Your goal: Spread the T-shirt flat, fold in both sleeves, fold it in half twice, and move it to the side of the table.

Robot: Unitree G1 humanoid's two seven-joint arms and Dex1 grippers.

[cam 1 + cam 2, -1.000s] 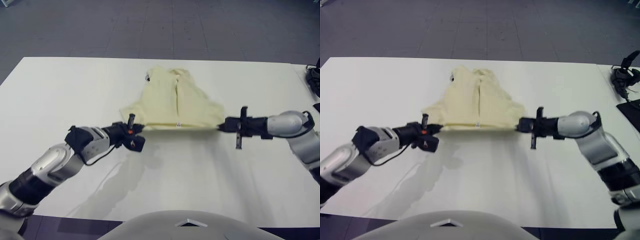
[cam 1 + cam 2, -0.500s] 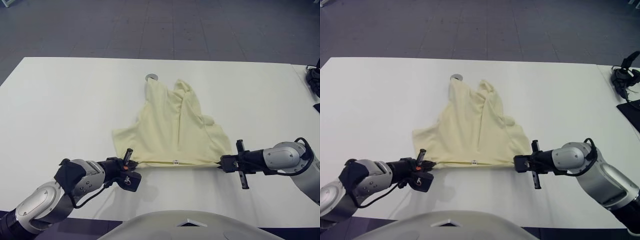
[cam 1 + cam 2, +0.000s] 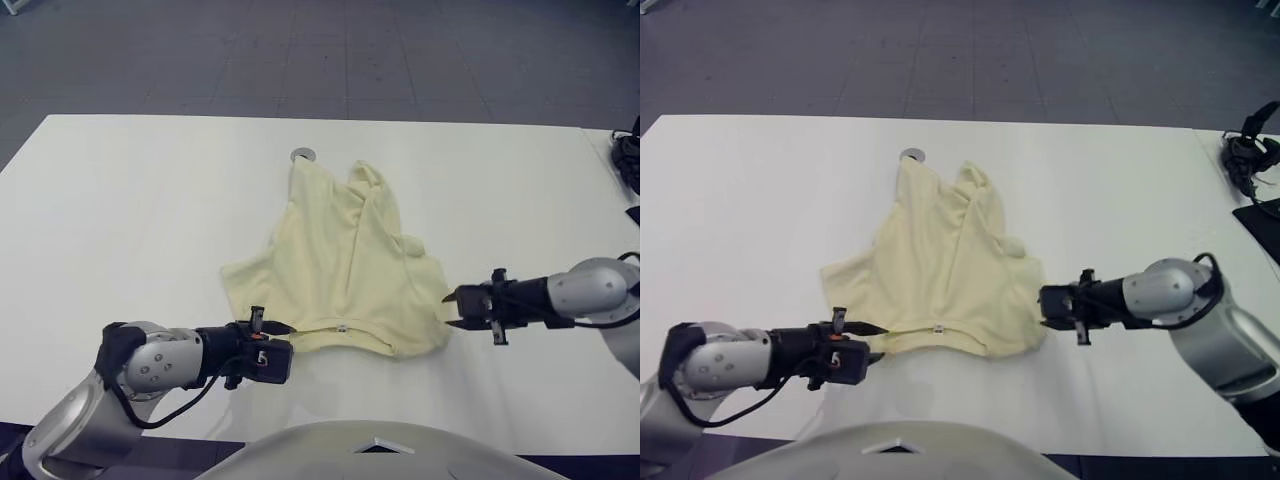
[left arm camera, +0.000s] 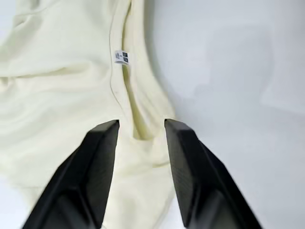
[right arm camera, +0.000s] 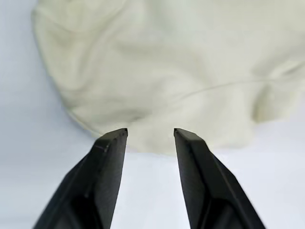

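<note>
Lying on the white table [image 3: 120, 200]: pale yellow cloth T-shirt [image 3: 345, 260], crumpled and only partly spread, reaching from near the middle of the far edge toward the near edge; its neckline is slack and curved and faces the near edge.
Left gripper [image 4: 141, 125]: black fingers spread apart at the neckline's left end, a fold of the cloth lying between them, not pinched.
Right gripper [image 5: 150, 132]: black fingers spread apart, tips just beside the shirt's right lower corner over bare tabletop, holding nothing.
Neck tag [image 4: 121, 57]: small white label at the neckline, near the left gripper.
Grey disc [image 3: 302, 154]: small, round and flat, touching the shirt's far tip near the far edge.
Black cables [image 3: 1245, 150]: bundled at the far right corner, well apart from the shirt.
</note>
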